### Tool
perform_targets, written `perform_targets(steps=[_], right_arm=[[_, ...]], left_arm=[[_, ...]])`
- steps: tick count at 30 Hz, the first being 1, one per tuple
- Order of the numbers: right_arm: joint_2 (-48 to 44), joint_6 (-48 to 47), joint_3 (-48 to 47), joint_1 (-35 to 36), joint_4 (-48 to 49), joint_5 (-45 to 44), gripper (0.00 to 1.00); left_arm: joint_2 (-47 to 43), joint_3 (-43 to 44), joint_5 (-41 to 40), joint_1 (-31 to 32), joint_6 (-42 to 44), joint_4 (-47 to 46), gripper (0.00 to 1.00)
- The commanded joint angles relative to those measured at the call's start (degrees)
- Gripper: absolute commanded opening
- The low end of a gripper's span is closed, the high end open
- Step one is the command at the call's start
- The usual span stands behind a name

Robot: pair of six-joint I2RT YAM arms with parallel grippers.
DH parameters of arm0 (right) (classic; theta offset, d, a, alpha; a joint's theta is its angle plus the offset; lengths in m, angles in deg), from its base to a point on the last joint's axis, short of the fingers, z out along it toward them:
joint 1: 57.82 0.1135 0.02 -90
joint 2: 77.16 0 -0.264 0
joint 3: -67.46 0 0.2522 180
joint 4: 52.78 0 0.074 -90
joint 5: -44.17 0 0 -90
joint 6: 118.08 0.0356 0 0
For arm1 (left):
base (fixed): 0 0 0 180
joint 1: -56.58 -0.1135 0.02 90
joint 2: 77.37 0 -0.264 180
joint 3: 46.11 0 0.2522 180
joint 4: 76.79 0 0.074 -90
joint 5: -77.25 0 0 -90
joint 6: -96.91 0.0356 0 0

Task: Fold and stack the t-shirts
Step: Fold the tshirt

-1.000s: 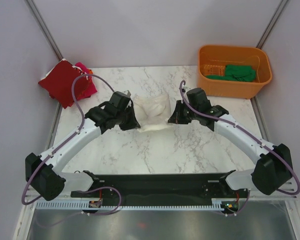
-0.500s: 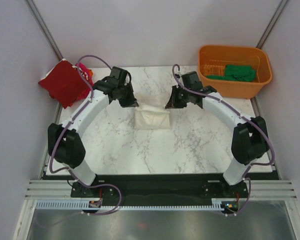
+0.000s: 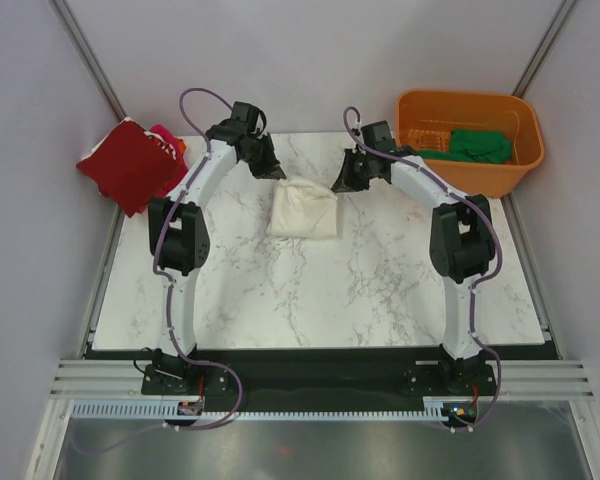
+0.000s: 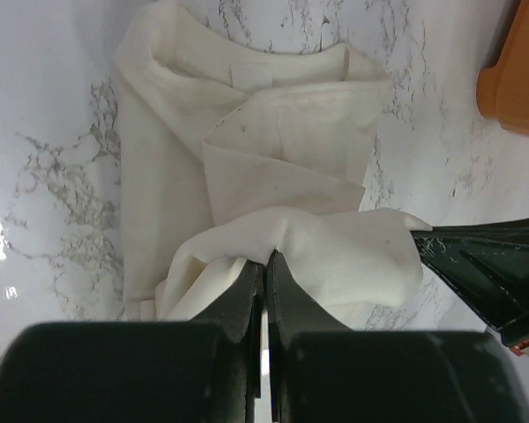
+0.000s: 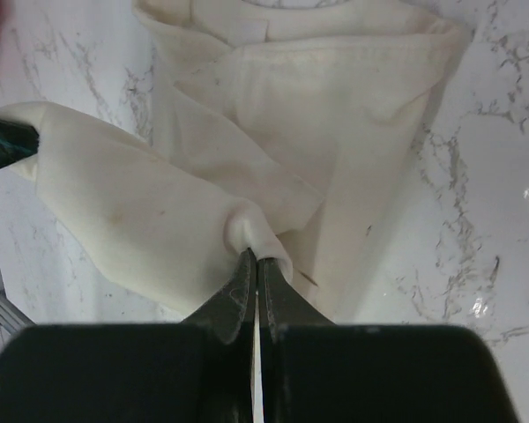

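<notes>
Top external view: a cream-white cloth t-shirt (image 3: 302, 210), already gathered into a compact, roughly square bundle, lies on the white marble table (image 3: 310, 300) towards its far side, between the two arms. The left gripper (image 3: 271, 170) sits at the bundle's far-left corner and the right gripper (image 3: 344, 182) at its far-right corner, so the rest of the cloth lies on the near side of both, towards the arm bases. A dark red cloth t-shirt (image 3: 123, 165) with a magenta-pink one (image 3: 170, 138) beside it lies off the far-left corner of the table, and a green t-shirt (image 3: 480, 146) lies in the orange plastic tub (image 3: 467, 96) at far right. Left wrist view: the jaws are pressed together on a raised fold of cream cloth, and the pinched flap runs sideways to the dark tip of the other gripper. Right wrist view: these jaws are likewise clamped on a pucker of the same flap. The held edge therefore spans left to right between the grippers, and the fold is being made by drawing both towards the far side together; the left arm is the nearer to the red pile.
</notes>
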Motion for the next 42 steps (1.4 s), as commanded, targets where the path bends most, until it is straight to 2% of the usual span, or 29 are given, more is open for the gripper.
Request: perform_targets(steps=[1,7,12,16,17,19,20,21,22,23,24,25,26,27,29,32,35,40,42], right_arm=[[5.1,0.4,-6.6,-2.5,-0.7,0.5,0.00],[13.5,1.2,-15.7,-5.8,-1.4,1.4,0.00],[16.8,1.4,-20.9,-7.5,-1.4,1.4,0.00],[20.9,3.1,-29.6,-8.4,0.3,2.2,0.00],[23.1,4.2,-31.3,-8.5,0.8,2.2,0.04],[25.5,5.1,-35.6,-8.9,2.1,2.6,0.22],[27.6,5.8,-36.7,-9.1,2.4,2.5,0.40],[28.3,6.2,-37.6,-9.2,2.8,1.9,0.51],[28.9,6.5,-38.0,-9.5,3.5,1.4,0.60],[29.1,6.8,-37.7,-9.6,4.6,0.8,0.73],[28.9,7.6,-37.2,-9.8,7.6,0.6,0.78],[28.7,7.8,-37.1,-9.8,9.0,0.3,0.80],[28.0,7.9,-37.1,-9.9,11.4,0.6,0.83],[27.3,8.1,-37.1,-9.8,12.1,0.8,0.84],[23.2,6.7,-35.1,-9.3,13.4,1.0,0.87],[14.1,1.9,-26.7,-8.1,14.9,-2.7,0.90],[4.4,-0.5,-14.2,-7.5,17.3,-7.7,0.93],[-5.6,0.6,6.2,-5.4,20.5,-4.3,0.93],[-6.6,1.4,12.8,-3.8,22.5,-3.7,0.93]], left_arm=[[7.5,10.1,4.4,-0.7,2.2,1.2,0.02],[18.2,25.3,6.4,-1.5,0.9,-0.1,0.03],[21.3,26.6,8.1,-2.4,-2.8,-7.5,0.03],[23.1,26.7,7.0,-3.4,-5.2,-14.5,0.04],[23.4,26.7,6.8,-3.6,-6.6,-15.6,0.04],[25.0,26.8,6.5,-4.0,-7.8,-19.1,0.04],[25.5,26.7,6.3,-4.1,-8.5,-20.2,0.09],[26.1,26.8,6.4,-4.2,-8.6,-22.8,0.23],[27.4,27.0,5.6,-4.3,-8.5,-24.0,0.48],[28.1,27.3,4.8,-4.5,-8.5,-24.7,0.56],[28.7,27.5,4.2,-4.7,-8.8,-25.4,0.66],[29.3,28.3,3.9,-5.7,-9.8,-26.3,0.80],[30.4,28.8,5.3,-6.2,-12.2,-26.7,0.99],[30.6,29.4,6.4,-6.7,-13.1,-27.6,1.00],[28.6,29.3,7.8,-7.6,-12.7,-28.0,1.00],[20.5,22.7,6.5,-8.2,-9.9,-28.1,1.00],[12.2,14.4,5.7,-8.8,-8.0,-28.0,1.00],[0.6,-2.9,6.4,-8.7,-6.4,-28.0,1.00],[-4.0,-10.8,6.4,-7.9,-6.3,-27.9,1.00]])
